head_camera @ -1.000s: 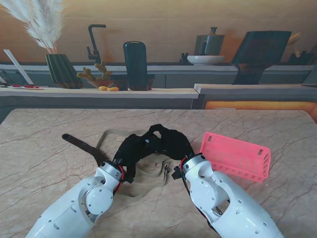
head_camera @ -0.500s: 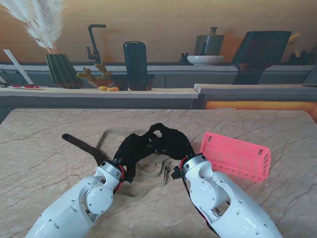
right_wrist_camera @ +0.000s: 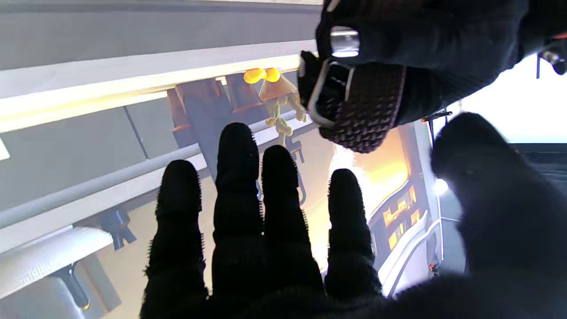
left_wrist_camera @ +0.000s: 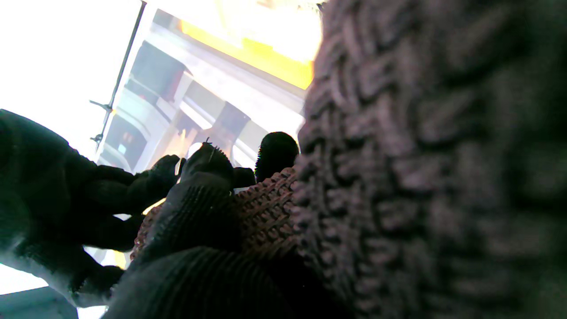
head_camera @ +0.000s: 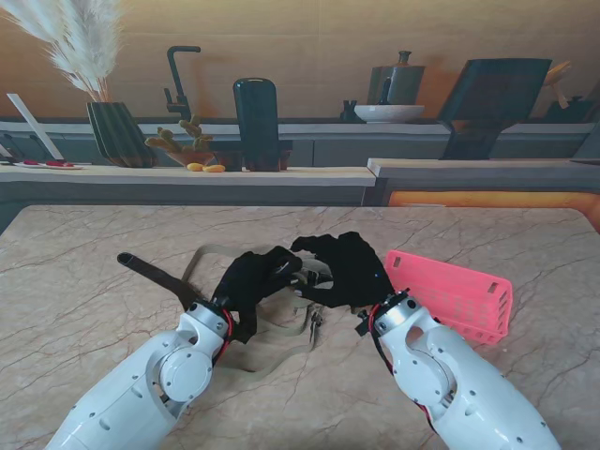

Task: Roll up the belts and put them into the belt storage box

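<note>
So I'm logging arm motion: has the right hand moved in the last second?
Yes. The right hand has shifted right, toward the pink basket, which has stayed put.

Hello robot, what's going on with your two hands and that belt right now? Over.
Left hand shut on woven belt, buckle end. Right hand open beside it. Pink storage box to the right, nothing in between.

A pale beige belt (head_camera: 272, 330) lies in loose loops on the tabletop with a dark brown strap (head_camera: 155, 275) trailing to the left, its woven brown end with a metal buckle (right_wrist_camera: 328, 95) lifted, while the pink slatted storage box (head_camera: 450, 292) sits right.
</note>
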You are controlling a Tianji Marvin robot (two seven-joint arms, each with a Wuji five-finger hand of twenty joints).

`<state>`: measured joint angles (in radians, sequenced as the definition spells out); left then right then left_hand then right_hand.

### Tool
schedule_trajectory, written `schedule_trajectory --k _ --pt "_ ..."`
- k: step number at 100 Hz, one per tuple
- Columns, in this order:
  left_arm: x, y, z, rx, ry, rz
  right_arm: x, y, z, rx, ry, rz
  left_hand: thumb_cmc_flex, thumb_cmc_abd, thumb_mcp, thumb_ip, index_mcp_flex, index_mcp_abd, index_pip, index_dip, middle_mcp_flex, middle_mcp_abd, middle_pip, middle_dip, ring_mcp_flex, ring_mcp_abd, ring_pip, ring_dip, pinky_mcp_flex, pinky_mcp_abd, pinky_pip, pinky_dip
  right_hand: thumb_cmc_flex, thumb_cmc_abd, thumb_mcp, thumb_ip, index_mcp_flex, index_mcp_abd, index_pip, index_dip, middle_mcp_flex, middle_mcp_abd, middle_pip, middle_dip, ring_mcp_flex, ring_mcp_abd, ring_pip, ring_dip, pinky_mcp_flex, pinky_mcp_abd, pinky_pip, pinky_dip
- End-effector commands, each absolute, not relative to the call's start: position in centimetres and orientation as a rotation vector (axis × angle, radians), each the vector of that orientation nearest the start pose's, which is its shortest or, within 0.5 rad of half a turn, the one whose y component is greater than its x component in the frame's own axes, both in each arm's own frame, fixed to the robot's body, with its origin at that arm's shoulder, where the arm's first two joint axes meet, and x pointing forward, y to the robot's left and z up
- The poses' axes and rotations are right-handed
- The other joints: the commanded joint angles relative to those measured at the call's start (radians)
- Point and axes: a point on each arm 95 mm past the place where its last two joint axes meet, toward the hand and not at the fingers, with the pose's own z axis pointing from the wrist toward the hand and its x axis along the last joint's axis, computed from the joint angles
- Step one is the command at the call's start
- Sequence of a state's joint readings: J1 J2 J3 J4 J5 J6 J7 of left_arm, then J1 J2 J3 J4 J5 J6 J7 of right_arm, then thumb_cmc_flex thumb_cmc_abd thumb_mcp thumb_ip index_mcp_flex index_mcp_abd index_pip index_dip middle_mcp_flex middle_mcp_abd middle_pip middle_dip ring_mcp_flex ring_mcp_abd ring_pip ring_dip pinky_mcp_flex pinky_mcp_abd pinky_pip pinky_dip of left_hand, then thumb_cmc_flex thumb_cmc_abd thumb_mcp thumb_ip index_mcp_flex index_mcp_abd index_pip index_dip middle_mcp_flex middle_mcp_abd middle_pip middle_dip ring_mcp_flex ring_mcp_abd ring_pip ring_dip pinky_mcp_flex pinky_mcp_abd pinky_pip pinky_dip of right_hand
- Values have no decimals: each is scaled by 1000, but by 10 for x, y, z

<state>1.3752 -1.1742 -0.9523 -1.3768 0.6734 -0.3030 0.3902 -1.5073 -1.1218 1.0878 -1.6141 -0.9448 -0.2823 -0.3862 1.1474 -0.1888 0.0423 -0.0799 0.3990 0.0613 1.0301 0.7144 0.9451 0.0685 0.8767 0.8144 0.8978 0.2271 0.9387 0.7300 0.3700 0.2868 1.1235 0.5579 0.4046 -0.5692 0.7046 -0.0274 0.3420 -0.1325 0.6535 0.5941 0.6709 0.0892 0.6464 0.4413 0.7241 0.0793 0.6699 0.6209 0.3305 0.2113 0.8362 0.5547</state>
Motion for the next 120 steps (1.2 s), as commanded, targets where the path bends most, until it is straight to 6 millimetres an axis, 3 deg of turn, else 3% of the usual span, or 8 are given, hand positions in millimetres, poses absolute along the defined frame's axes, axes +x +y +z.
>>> schedule_trajectory --k 1,15,28,44,66,93,102,120 --pt "413 -83 -327 -1183 1253 -2150 387 64 -285 892 1312 2048 73 43 -8 29 -12 -10 6 8 20 -25 51 14 13 0 17 18 1 2 31 -3 39 -40 17 -31 3 -34 40 16 21 -28 -8 -14 5 -25 -22 -15 14 -25 -22 30" --pt "413 -83 -327 -1184 1256 -2152 390 66 -289 886 1325 2048 73 44 -9 29 -13 -11 5 8 20 -26 50 15 10 1 14 18 1 2 31 -2 58 -66 130 -53 9 -88 98 10 65 -35 2 -27 31 -25 -45 -36 31 -24 -24 30" --pt "413 -83 -327 -1182 1258 -2153 395 72 -290 886 1337 2056 73 44 -10 29 -14 -13 6 9 20 -29 49 16 12 -1 13 19 1 2 31 -2 50 -48 175 -64 -8 -100 114 -1 61 -35 -3 -35 35 -25 -75 -54 33 -26 -24 26" --pt "413 -83 -327 -1187 1256 -2152 400 77 -290 901 1348 2065 74 45 -11 29 -14 -15 6 10 19 -30 48 17 12 -1 11 20 1 2 31 -2 40 -20 229 -72 1 -102 138 -4 72 -65 1 -39 48 -30 -81 -59 38 -28 -19 22" --pt "413 -82 -327 -1184 1259 -2155 404 80 -291 914 1346 2055 76 47 -13 29 -15 -16 6 11 19 -31 47 18 12 -3 10 22 1 -1 30 -3 30 -17 240 -75 -38 -40 126 -18 27 -62 5 -40 34 -36 -81 -58 28 -28 -20 18" --pt "413 -83 -328 -1185 1259 -2155 409 89 -295 944 1370 2077 77 47 -15 29 -16 -17 6 12 18 -31 46 20 12 -3 8 23 1 -2 29 -3 64 17 239 -80 66 -114 177 -9 138 -99 24 -44 82 -49 -69 -58 41 -22 -13 13" --pt "413 -82 -328 -1183 1258 -2156 411 93 -297 962 1374 2084 77 48 -16 29 -16 -17 5 12 19 -32 47 20 13 -4 8 24 1 -2 29 -3 123 21 192 -165 112 -164 250 -109 212 -108 17 -39 114 -56 -65 -53 48 -17 -4 -2" --pt "413 -82 -327 -1186 1251 -2159 415 97 -300 995 1375 2092 78 49 -18 29 -17 -18 5 12 18 -31 46 21 14 -5 7 25 1 -2 28 -2 187 -6 179 -194 167 -215 326 -180 312 -110 14 -37 166 -74 -49 -45 69 -14 7 -9"
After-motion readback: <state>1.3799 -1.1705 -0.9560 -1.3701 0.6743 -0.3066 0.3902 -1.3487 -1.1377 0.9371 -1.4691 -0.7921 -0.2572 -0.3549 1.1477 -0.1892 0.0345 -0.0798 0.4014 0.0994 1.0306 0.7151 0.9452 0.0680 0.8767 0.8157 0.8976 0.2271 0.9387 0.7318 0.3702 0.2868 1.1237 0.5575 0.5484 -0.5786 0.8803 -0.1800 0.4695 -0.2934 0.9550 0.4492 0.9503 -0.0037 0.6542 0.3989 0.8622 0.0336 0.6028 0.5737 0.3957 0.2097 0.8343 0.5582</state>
